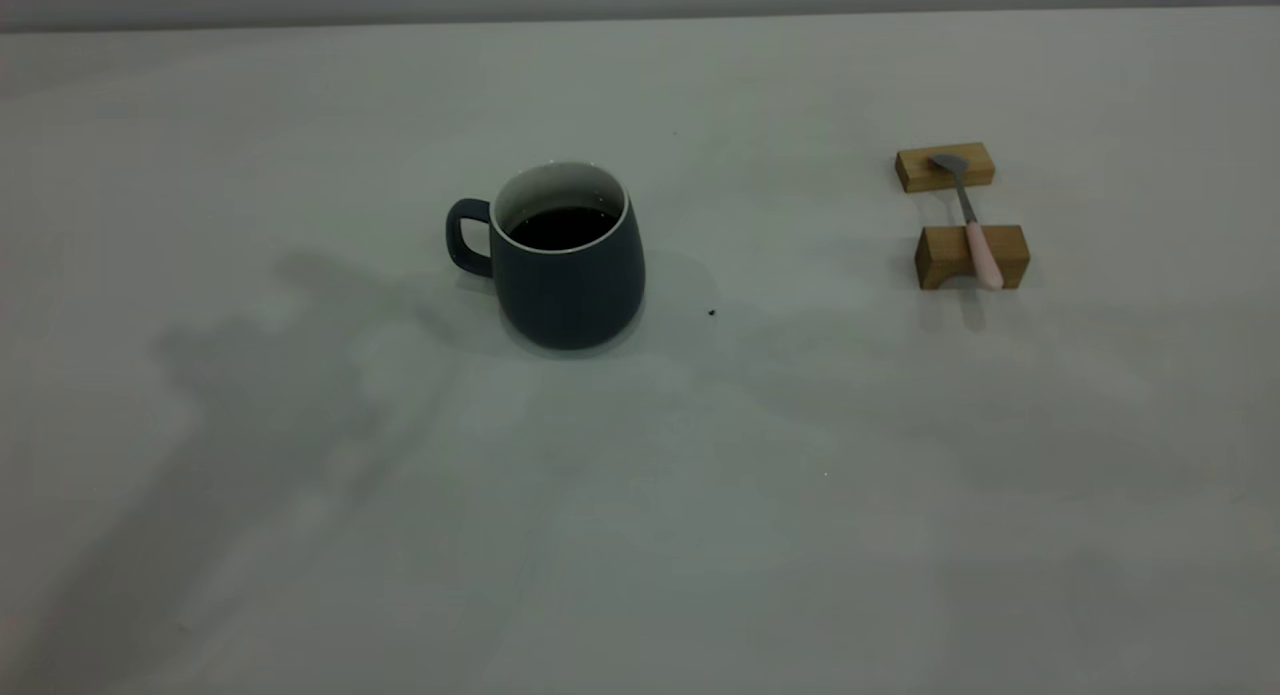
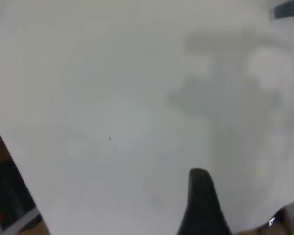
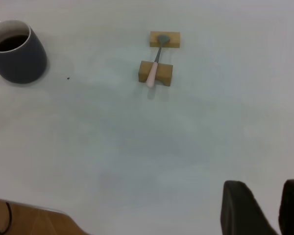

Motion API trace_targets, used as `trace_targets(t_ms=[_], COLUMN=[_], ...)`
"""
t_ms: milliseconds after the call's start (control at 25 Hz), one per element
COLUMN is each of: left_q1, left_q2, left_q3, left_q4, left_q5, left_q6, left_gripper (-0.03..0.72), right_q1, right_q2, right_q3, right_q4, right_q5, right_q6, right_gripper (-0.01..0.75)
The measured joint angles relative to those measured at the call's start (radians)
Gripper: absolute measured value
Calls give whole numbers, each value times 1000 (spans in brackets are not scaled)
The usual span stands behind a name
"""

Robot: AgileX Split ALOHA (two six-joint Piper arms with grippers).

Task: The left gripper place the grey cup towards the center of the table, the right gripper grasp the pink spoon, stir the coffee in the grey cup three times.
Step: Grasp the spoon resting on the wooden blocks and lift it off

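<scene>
The grey cup [image 1: 570, 275] stands upright left of the table's [image 1: 700, 535] middle, handle to the left, with dark coffee [image 1: 560, 227] inside. The pink spoon [image 1: 972, 225] lies across two tan wooden blocks at the right, bowl on the far block, pink handle on the near one. Neither gripper shows in the exterior view. In the left wrist view my left gripper [image 2: 245, 210] is open over bare table, with a sliver of the cup [image 2: 286, 10] far off. My right gripper [image 3: 267, 205] is open and empty, well short of the spoon [image 3: 154, 66] and cup [image 3: 19, 54].
The far wooden block [image 1: 945, 167] and near block [image 1: 972, 257] hold the spoon off the surface. A small dark speck [image 1: 711, 313] lies right of the cup. The table's edge [image 3: 34, 203] shows in the right wrist view, with brown floor beyond.
</scene>
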Motion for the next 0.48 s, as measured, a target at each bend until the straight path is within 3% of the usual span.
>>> trace_targets(t_ms=[240, 480], left_q1=[0, 0], left_q2=[-101, -317], left_q3=[20, 204], left_q4=[0, -2], left_q5=[0, 0], left_q6=[-18, -38], left_gripper=[586, 586], right_q1=[0, 0], right_q2=[0, 0], right_q3=[0, 0], right_q4=[0, 0], right_q5=[0, 0], right_q6=[0, 0], right_gripper=[237, 237])
